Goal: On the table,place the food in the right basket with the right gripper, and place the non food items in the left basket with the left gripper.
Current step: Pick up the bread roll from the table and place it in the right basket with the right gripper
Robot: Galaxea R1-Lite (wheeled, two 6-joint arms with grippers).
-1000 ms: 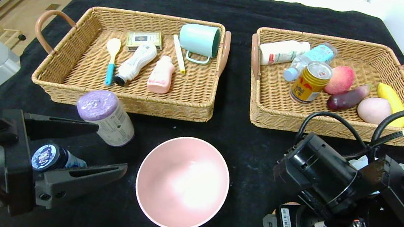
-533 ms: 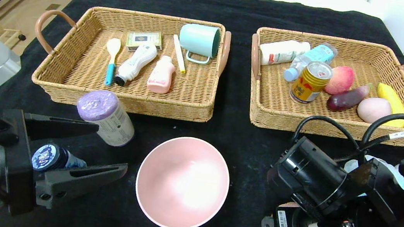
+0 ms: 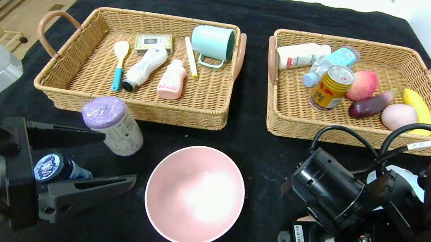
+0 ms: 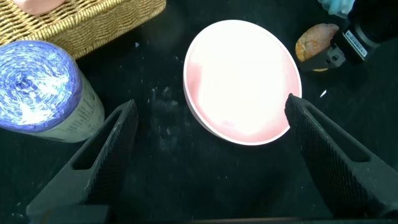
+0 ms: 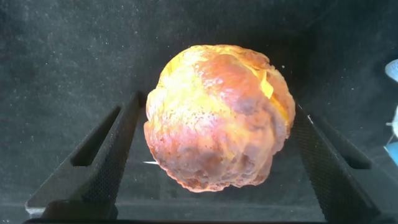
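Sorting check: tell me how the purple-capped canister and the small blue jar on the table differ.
The white canister is the larger, with a purple cap; the blue jar is small, dark, with a blue-white lid. The canister stands outside the open left gripper; the jar lies beneath the gripper. Both sit on the black table, unsorted.

On the black-draped desk (image 3: 263, 10) we see two wicker baskets (image 3: 80, 74) (image 3: 396, 142) side by side at the back; nearer us stand a purple-capped canister (image 3: 113, 124), a blue jar (image 3: 57, 167), a pink bowl (image 3: 194, 195), a bun (image 5: 219, 115) and a blue pouf (image 3: 408, 176).
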